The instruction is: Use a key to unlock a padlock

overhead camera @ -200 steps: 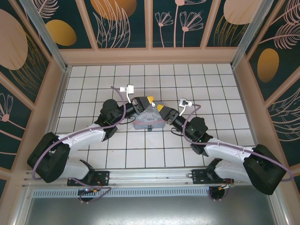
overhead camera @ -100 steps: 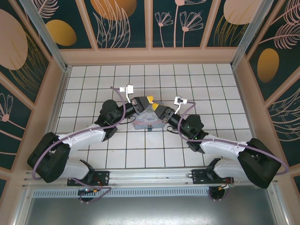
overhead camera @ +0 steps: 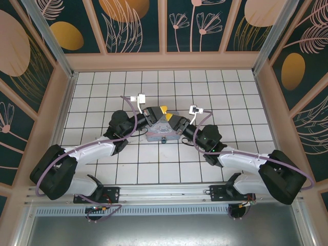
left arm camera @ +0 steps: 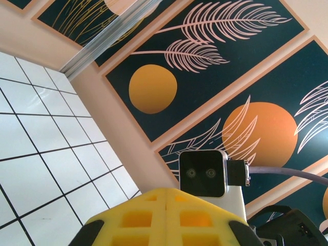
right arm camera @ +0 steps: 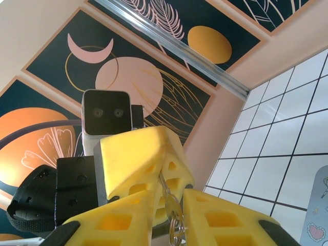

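In the right wrist view the key [right arm camera: 173,204] shows as a pale metal sliver with a small ring [right arm camera: 177,233] hanging from its head. Its thin end is clamped in the seam of my left gripper [right arm camera: 163,154], whose yellow fingers [left arm camera: 128,215] are pressed together. My right gripper [right arm camera: 168,197] has one finger on each side of the key's head, with a narrow gap still showing on the left. From above, the left gripper [overhead camera: 163,109] and right gripper [overhead camera: 171,119] meet tip to tip above the table's middle. The padlock is visible at the front edge of the printed box.
A pastel-blue printed box [overhead camera: 159,134] lies on the white tiled floor [overhead camera: 102,92] right under the two grippers; its corner [right arm camera: 318,225] shows at the right wrist view's edge. Patterned walls [overhead camera: 164,25] enclose the workspace on three sides.
My right arm has swung left, bringing its gripper up against the left gripper's tips, and its jaws have narrowed around the key's head. The left arm has held still.
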### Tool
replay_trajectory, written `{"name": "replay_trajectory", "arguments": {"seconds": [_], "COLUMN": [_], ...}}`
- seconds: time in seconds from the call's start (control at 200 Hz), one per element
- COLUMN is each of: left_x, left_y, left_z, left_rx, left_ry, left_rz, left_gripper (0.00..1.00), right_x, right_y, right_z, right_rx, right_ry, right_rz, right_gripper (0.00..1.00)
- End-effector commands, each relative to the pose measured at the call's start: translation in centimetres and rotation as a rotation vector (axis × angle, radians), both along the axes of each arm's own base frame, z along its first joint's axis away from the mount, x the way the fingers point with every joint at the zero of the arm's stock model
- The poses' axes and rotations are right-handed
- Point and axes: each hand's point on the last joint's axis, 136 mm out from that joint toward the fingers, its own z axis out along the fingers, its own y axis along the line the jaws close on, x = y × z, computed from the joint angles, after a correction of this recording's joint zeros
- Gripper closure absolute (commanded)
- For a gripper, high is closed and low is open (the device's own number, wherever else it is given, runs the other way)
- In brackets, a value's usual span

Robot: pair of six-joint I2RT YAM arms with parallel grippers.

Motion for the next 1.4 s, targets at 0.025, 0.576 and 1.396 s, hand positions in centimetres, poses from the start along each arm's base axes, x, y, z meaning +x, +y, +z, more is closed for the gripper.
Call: {"name": "replay_trajectory", "arguments": {"seconds": [0.025, 0.576, 1.396], "left_x": [-0.1, 0.1, 0.5], "left_y": [0.0, 0.7, 1.5], "left_z": [0.5, 0.0, -0.6], "left_rx": [-0.028, -0.025, 0.039], "left_ry": [-0.016, -0.005, 0.038], "left_rz": [-0.002, 0.038, 0.096], "left_gripper": [1.0, 1.0, 0.47], "right_x": [-0.5, 0.0, 1.0], "right_y": [0.5, -0.8, -1.5], "right_z": [2.6, 1.3, -0.3], "right_rx": [0.063, 0.057, -0.021], "right_ry": [-0.061, -0.023, 0.056], "right_rz": [0.029, -0.032, -0.075], "right_gripper": [0.79, 1.0, 1.0]}}
